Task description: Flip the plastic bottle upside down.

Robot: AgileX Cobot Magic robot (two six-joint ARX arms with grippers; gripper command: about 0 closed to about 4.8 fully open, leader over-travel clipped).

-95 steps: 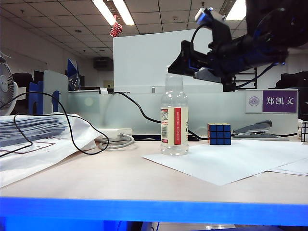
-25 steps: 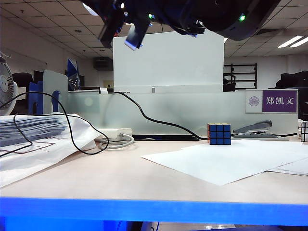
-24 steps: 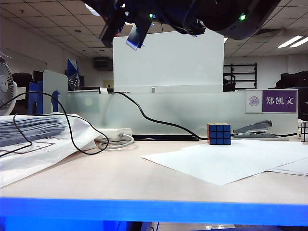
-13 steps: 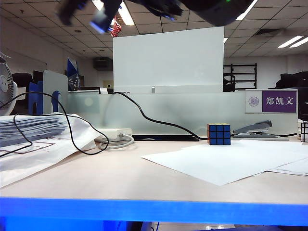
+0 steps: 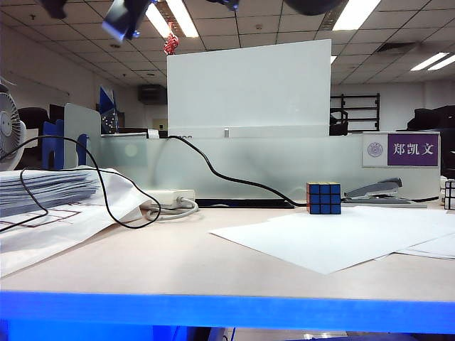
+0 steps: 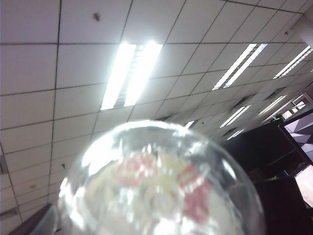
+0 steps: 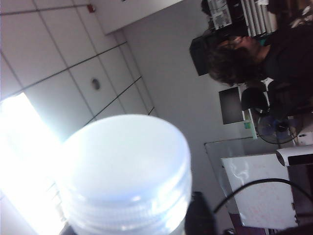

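Hanging high above table (image 5: pixel 178 263), out of exterior view: plastic bottle (image 6: pixel 156 181), base filling left wrist view, pale cap (image 7: pixel 127 166) filling right wrist view.
- Left gripper (image 5: pixel 126 15) blurring at top-left edge of exterior view; right gripper fingers not showing; grip state of either: cannot tell.
- Risking: loose hold letting bottle fall onto paper sheet (image 5: pixel 334 238) or Rubik's cube (image 5: pixel 323 197).
- Reading: nameplate (image 5: pixel 411 150) showing "郑凯文"; bottle label smearing red and yellow, unreadable.
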